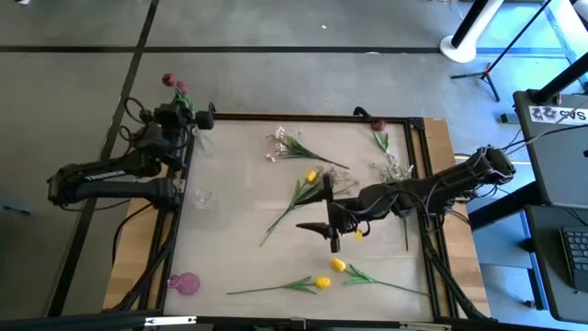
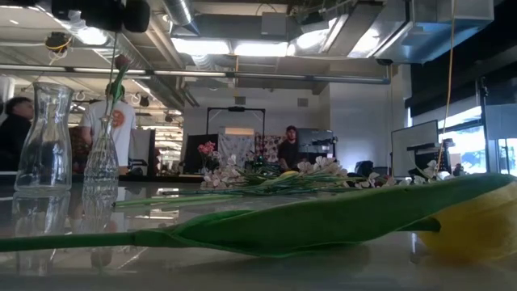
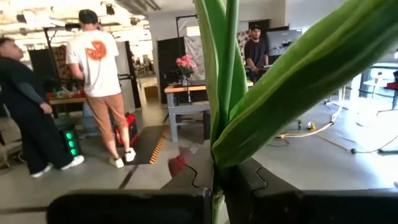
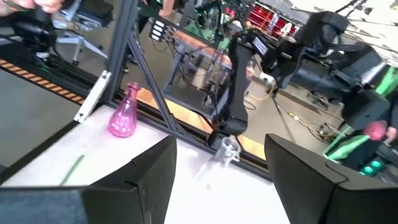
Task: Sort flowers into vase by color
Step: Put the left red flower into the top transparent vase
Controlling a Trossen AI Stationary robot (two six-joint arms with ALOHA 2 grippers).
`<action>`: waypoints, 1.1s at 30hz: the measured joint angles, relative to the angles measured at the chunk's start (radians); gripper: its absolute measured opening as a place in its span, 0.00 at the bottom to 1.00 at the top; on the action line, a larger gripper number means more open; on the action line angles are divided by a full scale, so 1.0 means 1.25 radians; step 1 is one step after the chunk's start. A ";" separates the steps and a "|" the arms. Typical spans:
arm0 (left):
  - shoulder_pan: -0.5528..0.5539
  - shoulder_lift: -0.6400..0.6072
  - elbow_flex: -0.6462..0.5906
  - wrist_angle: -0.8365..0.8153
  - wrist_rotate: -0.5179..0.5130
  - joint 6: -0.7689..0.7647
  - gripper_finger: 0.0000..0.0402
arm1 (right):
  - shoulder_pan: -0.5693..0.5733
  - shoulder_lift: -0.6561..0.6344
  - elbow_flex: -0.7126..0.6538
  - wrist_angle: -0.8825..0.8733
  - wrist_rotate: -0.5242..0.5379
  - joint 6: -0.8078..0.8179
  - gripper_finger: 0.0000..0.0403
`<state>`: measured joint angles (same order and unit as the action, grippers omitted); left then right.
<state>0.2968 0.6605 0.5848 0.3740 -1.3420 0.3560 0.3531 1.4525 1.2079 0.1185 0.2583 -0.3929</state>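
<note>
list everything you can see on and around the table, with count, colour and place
yellow tulips: four, yellow; one mid-table, one by the right gripper, two near the front edge
dark red tulips: three; one at the back right corner, two held at the back left corner
white blossom sprays: three, white; back centre, mid-table and right side
clear vases: two, clear; left side
pink vase: one, pink; front left corner
people: three, in the room behind
left gripper: shut on two green stems
right gripper: open, mid-table
</note>
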 joint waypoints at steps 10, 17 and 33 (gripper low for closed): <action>0.007 0.000 -0.010 0.002 -0.018 -0.041 0.03 | 0.000 0.000 0.000 -0.001 0.017 0.001 0.60; 0.007 0.000 -0.010 0.027 -0.068 -0.010 0.03 | 0.000 0.000 0.000 0.003 0.017 0.002 0.60; -0.014 0.000 0.071 0.044 -0.124 0.038 0.03 | 0.000 0.000 0.000 0.005 0.017 0.002 0.60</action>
<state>0.2793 0.6608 0.6741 0.4290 -1.4968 0.4030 0.3531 1.4525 1.2079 0.1253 0.2802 -0.3904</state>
